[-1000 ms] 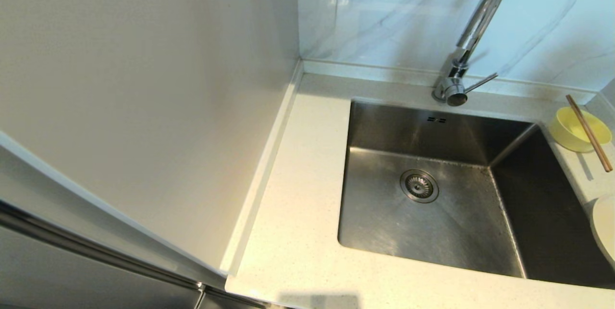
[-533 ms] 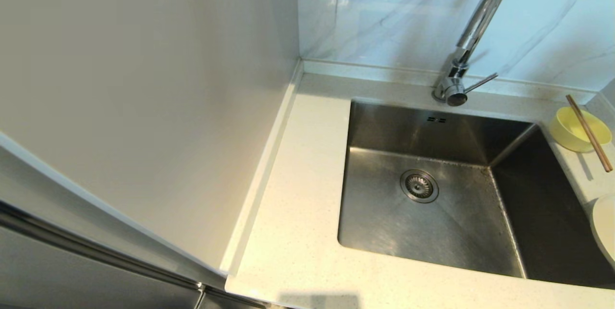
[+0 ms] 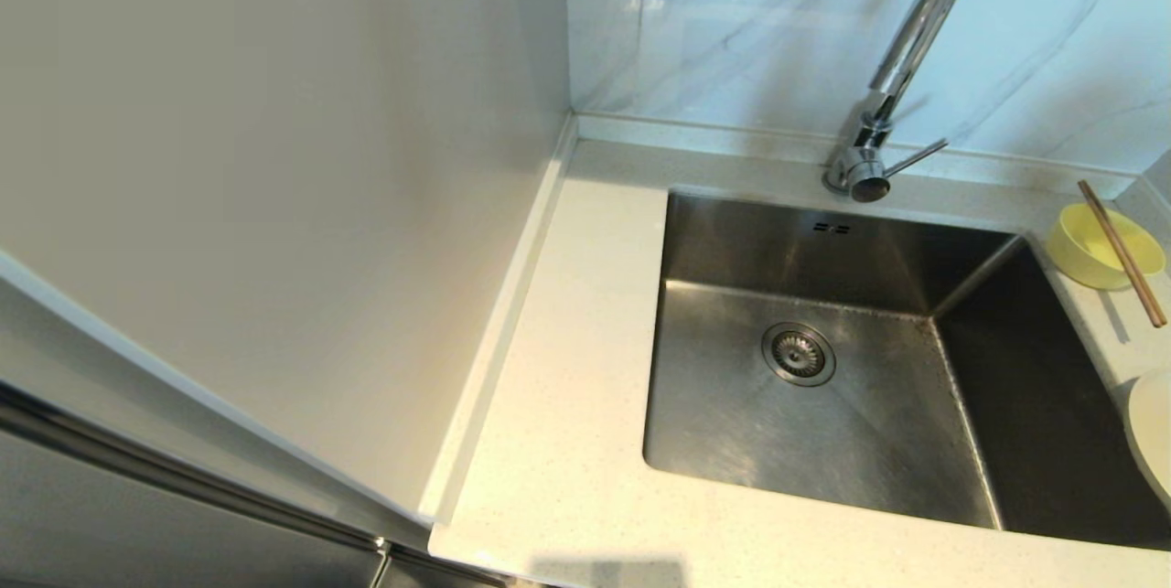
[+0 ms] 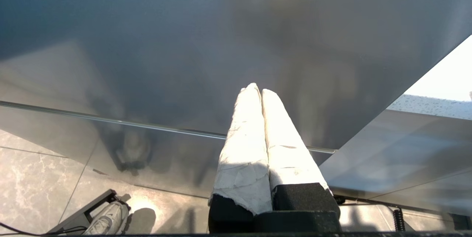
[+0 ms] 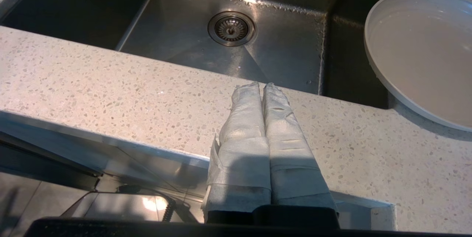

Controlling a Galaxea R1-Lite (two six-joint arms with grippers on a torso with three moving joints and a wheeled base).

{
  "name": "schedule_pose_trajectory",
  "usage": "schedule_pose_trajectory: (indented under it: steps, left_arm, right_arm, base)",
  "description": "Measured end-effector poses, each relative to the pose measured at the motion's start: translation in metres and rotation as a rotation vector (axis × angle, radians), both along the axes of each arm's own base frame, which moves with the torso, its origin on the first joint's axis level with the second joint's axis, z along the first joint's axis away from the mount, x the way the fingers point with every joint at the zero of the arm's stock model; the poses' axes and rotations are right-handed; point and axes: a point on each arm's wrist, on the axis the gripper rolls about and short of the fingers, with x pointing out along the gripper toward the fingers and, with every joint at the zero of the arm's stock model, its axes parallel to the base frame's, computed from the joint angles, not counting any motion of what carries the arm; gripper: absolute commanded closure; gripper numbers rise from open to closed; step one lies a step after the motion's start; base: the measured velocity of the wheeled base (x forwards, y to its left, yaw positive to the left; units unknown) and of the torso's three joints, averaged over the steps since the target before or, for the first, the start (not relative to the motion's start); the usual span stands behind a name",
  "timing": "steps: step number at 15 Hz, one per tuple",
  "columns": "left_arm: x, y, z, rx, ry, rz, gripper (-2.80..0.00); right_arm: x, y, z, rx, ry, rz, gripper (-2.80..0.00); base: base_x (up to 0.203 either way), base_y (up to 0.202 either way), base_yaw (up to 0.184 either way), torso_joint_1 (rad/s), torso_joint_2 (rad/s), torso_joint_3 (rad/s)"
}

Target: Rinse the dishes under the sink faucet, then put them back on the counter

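While no water is running yet, the left gripper [image 4: 257,89] hangs low by the cabinet front, fingers pressed together, well away from the sink [image 3: 823,368]. Right gripper [image 5: 261,86], also closed and empty, hovers over the counter [image 5: 110,93] edge, plate [image 5: 420,56] near; bowl [image 3: 1093,250] carries the chopsticks [image 3: 1122,251], handy for rinsing.

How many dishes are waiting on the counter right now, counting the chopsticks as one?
3, all on the counter right of the sink: the yellow bowl at the back corner, the chopsticks lying across its rim, and the white plate nearer the front, partly out of the head view.
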Motion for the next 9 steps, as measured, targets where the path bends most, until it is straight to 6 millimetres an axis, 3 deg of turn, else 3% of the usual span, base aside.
schedule_pose_trajectory:
  steps: [9]
  left_arm:
    - [0.0, 0.0, 0.0, 0.0, 0.0, 0.0, 0.0]
  right_arm:
    - [0.0001, 0.0, 0.0, 0.001, 0.001, 0.0, 0.0]
  base:
    - [0.0, 0.0, 0.0, 0.0, 0.0, 0.0]
